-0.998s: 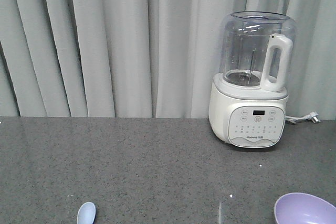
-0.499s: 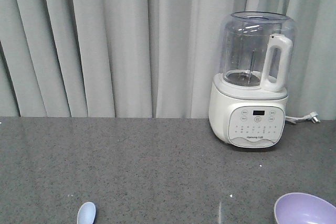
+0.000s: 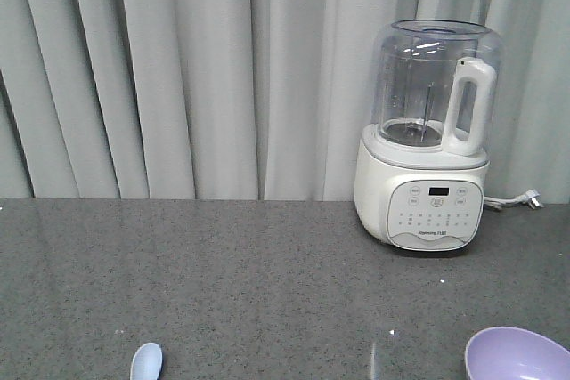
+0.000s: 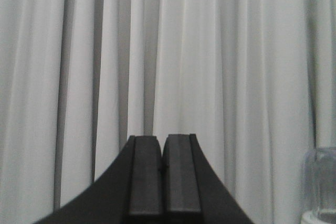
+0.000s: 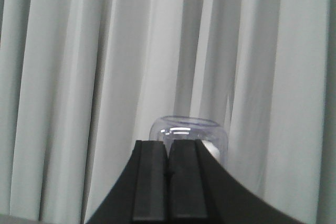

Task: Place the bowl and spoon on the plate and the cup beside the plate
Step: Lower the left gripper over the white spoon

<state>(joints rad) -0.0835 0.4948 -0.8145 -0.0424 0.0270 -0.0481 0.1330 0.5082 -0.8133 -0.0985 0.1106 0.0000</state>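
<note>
Nothing is held at this moment: the left gripper (image 4: 162,145) is seen with its two black fingers pressed flat together, and the right gripper (image 5: 168,148) is closed in the same way, both raised and pointed at the pleated grey curtain (image 3: 178,77). The task is judged to be at its very start. At the lower edge of the front view, the lavender bowl (image 3: 518,355) is cut off at the right and only the rounded scoop of the pale spoon (image 3: 147,362) is shown at the left, the two well apart on the speckled grey countertop (image 3: 267,282). The plate and the cup are not shown in any view, so the plate should be located before anything is lifted. For a first pick, the fingers should be spread before the descent. The bowl is best pinched across its thin rim, since its smooth plastic wall is likely to slip. The spoon lies low on a hard, matte surface and is probably better taken by its handle, which is out of view. The blender (image 3: 427,144), with its clear jar and white base, stands at the back right and should be given room.
</note>
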